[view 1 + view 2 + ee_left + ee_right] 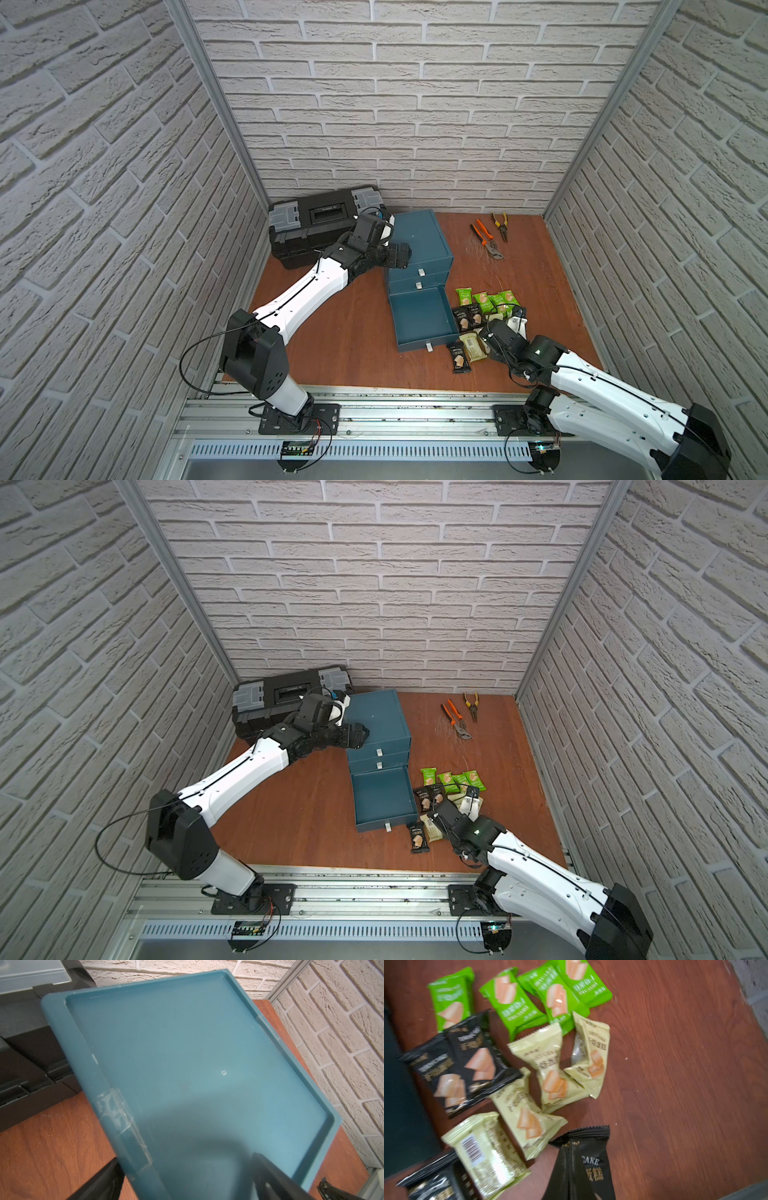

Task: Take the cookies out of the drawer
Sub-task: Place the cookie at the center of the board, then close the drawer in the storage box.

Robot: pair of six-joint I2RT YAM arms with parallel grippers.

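Cookies (484,320) first: they're lying in a loose pile on the wooden table (332,332), just beside the right side of the drawer (419,316). That drawer is the bottom one of the blue cabinet (419,237), pulled all the way out with its blue floor showing. The two drawers above it are shut.

Up close, the green packets (508,999) sit at the far end of the pile, a couple of black ones (467,1068) are nearest the drawer wall, and the pale yellow ones (554,1068) are in the middle, some overlapping. One pale packet (483,1153) lies barcode-up.

My right gripper (513,322) hangs low over that pile with the jaws closed on a black packet (581,1167) — it's right in front of my wrist camera, sharper than the rest, with "CAKE" readable on it.

My left gripper (401,254) is over the cabinet top near its left edge, jaws spread wide. One of the fingers (268,1174) is over the top panel and the other is out past the edge. Can't tell if I'm actually touching the panel.

Other stuff: a black toolbox (316,224) sits against the back wall left of the cabinet, and orange-handled pliers (486,241) and yellow-handled pliers (500,224) lie toward the back — well apart from the pile.
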